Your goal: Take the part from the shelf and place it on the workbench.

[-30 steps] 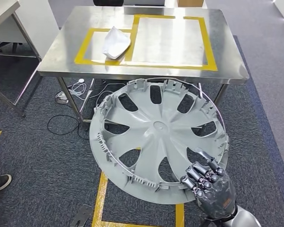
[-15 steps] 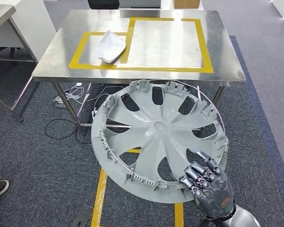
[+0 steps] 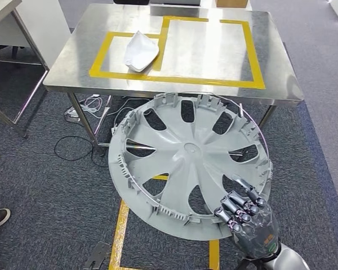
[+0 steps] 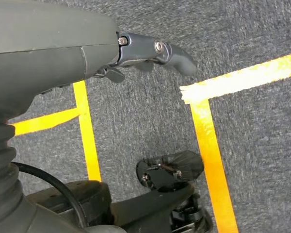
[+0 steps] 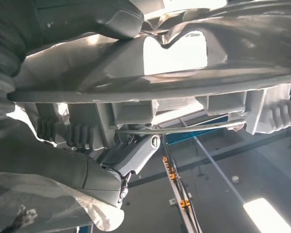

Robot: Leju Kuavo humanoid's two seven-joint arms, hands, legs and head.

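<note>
Grey carpet with yellow floor tape runs up to a steel tabletop marked with yellow rectangles; a white piece lies in the smaller one. The right hand grips the grey wheel cover by its near rim, carried short of the tabletop. Transport is under way; next, I judge, reach forward and lower it flat. The left hand hangs by the floor, holding nothing.

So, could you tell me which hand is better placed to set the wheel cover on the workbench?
The right hand: it grips the wheel cover near the workbench. The left hand hangs over the floor.
</note>
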